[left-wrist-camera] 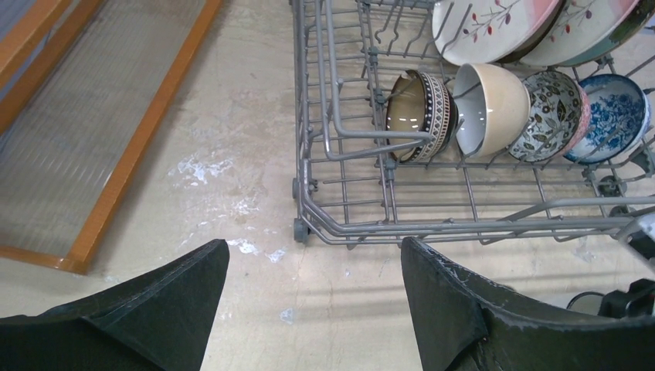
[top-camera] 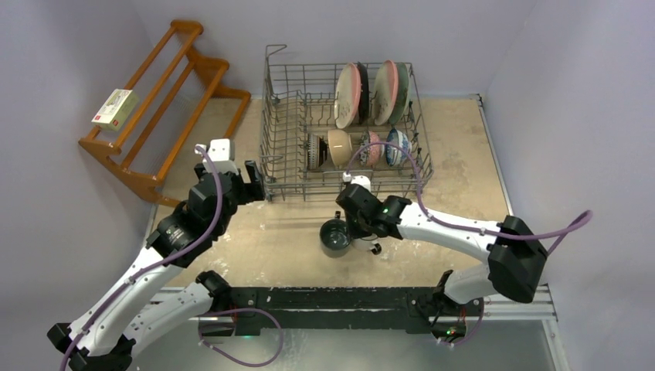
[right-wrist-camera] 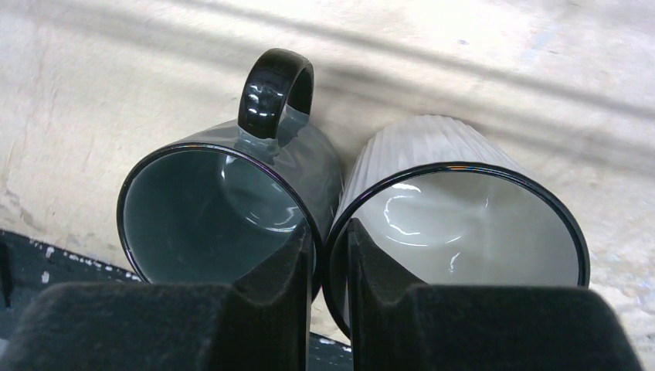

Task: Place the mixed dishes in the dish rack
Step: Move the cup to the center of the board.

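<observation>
Grey wire dish rack (top-camera: 268, 116) sits at 12 o'clock on the beige table (top-camera: 286, 239) in the top view. Inside it, large plates (top-camera: 349, 94), pink-and-white among them, stand on edge in the far row toward 1 o'clock. The near row holds a dark banded bowl (left-wrist-camera: 421, 116), a beige bowl (left-wrist-camera: 490, 108), a floral bowl (left-wrist-camera: 552, 116) and a blue-and-white bowl (left-wrist-camera: 614, 116), all on edge. Two mugs are outside the rack, upright on the table just off its 6 o'clock side. The dark teal glazed mug (right-wrist-camera: 208, 216) shows its handle at 12 o'clock in my right wrist view, and the white ribbed mug (right-wrist-camera: 471, 224) touches it at 3 o'clock. My right gripper (right-wrist-camera: 328, 239) is down on the pair, jaws drawn to a narrow gap. One finger is inside the teal mug, the other inside the white one, with the two touching walls pinched between them. My left gripper (left-wrist-camera: 314, 243) hovers above the table at the rack's 7 o'clock corner, jaws wide, holding nothing. Brown wooden slatted shelf (top-camera: 162, 100) at 10 o'clock.
</observation>
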You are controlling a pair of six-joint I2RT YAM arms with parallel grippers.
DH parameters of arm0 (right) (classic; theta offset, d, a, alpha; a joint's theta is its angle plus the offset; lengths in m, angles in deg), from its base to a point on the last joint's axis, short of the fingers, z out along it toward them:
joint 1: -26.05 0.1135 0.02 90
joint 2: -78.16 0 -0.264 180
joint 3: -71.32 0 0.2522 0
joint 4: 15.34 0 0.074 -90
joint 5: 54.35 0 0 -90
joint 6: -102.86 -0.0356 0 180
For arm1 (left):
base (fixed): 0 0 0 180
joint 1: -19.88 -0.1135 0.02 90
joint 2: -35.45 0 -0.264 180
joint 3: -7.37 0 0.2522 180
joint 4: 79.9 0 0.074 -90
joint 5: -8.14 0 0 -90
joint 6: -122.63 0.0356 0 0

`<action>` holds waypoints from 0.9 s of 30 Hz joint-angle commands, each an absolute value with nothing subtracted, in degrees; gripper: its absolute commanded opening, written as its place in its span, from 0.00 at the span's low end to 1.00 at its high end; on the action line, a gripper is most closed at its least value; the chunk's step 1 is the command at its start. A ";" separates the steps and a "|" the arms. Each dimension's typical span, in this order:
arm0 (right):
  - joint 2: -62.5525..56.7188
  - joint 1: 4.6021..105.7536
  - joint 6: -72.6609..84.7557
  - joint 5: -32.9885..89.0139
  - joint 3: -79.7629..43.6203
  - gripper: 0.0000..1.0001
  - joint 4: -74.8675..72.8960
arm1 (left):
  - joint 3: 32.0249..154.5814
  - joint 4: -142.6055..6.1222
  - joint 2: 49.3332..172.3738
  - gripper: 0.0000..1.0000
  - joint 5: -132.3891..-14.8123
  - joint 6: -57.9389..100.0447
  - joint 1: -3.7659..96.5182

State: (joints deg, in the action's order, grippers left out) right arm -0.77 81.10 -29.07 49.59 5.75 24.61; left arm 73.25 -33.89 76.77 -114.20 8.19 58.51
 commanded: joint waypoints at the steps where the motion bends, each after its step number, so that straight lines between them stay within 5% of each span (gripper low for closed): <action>1: -2.90 85.00 -26.05 47.38 -0.25 0.00 18.21 | 73.16 -34.52 75.36 0.80 -117.87 7.79 58.11; 19: -17.16 89.37 -3.60 44.13 -12.64 0.00 13.47 | 73.34 -33.23 74.15 0.80 -121.80 6.97 58.11; 27: -17.65 89.52 -1.42 45.03 -13.14 0.27 13.38 | 73.39 -33.00 74.59 0.80 -122.54 6.79 58.11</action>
State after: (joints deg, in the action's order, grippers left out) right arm -18.91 88.99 -3.54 44.93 -10.71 17.75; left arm 73.19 -33.06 74.49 -121.32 7.68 58.51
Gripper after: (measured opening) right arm 0.202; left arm 0.796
